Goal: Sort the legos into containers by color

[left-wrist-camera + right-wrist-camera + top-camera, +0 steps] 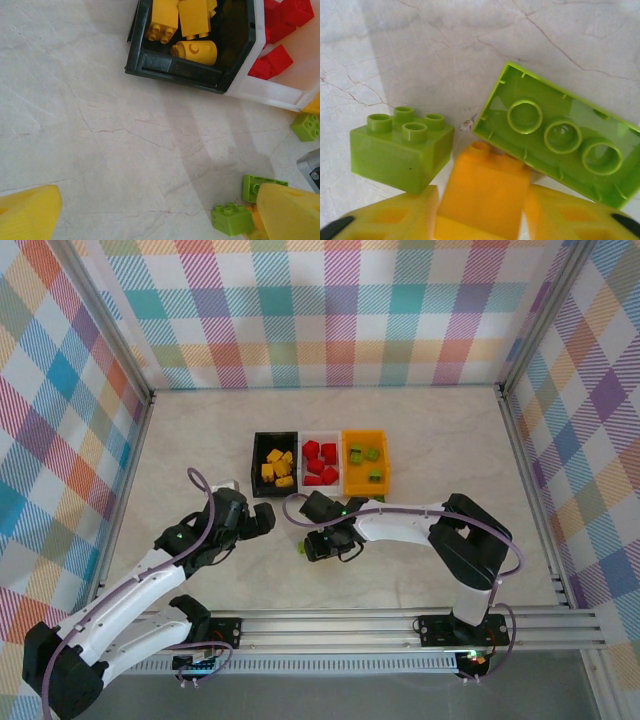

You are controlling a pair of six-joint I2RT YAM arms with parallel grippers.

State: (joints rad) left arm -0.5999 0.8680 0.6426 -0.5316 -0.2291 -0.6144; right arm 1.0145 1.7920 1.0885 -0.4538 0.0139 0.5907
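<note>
Right gripper [480, 222]: yellow fingers closing on the flat sides of a small orange-yellow plastic brick [482, 185]. Just beside it on the table lie a lime square studded brick [402, 150] and a lime long brick [560, 145], underside showing. Left gripper [155, 210] is spread wide, empty. Judged light, rigid and slick, so opposing flat walls give the best hold, not the studs. The black plastic bin [175, 70] holds yellows.

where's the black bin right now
In the top view the black bin is the leftmost of three in a row mid-table, against the white bin, just beyond the left hand.
</note>
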